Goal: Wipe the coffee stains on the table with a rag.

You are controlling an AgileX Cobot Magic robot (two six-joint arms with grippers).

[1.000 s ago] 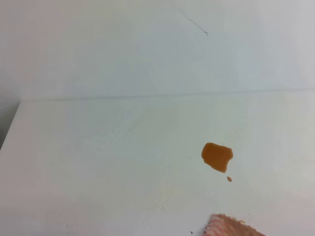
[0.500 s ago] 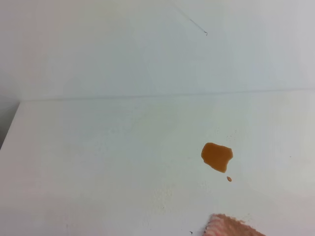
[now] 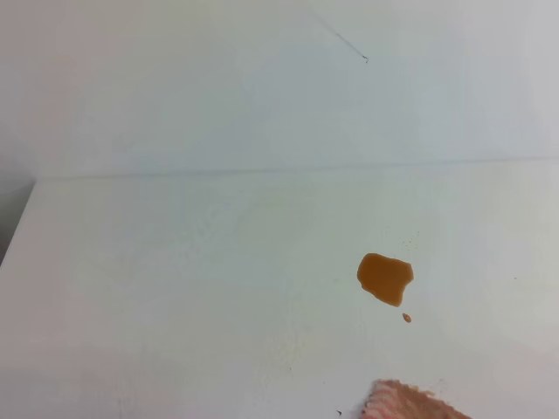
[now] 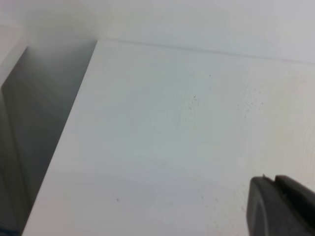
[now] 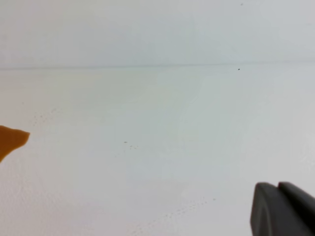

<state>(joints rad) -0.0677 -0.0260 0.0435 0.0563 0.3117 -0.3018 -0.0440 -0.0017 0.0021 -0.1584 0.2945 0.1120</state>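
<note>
Rag (image 3: pixel 409 401) untouched, stains (image 3: pixel 385 278) unwiped on table (image 3: pixel 175 279).
Stain lies left of the right pincer (image 5: pixel 283 209), the nearer; both pincers' spread cannot be told.

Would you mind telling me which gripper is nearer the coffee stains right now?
Probably right: the right wrist view catches the coffee stains at its left edge beyond the right gripper; the left gripper sees only bare table.

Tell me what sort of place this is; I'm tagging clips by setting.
Probably a bare lab or test bench, not a lived-in kitchen: a plain white table against a blank pale wall, holding only one coffee stain and a pink striped rag at the near edge.
</note>
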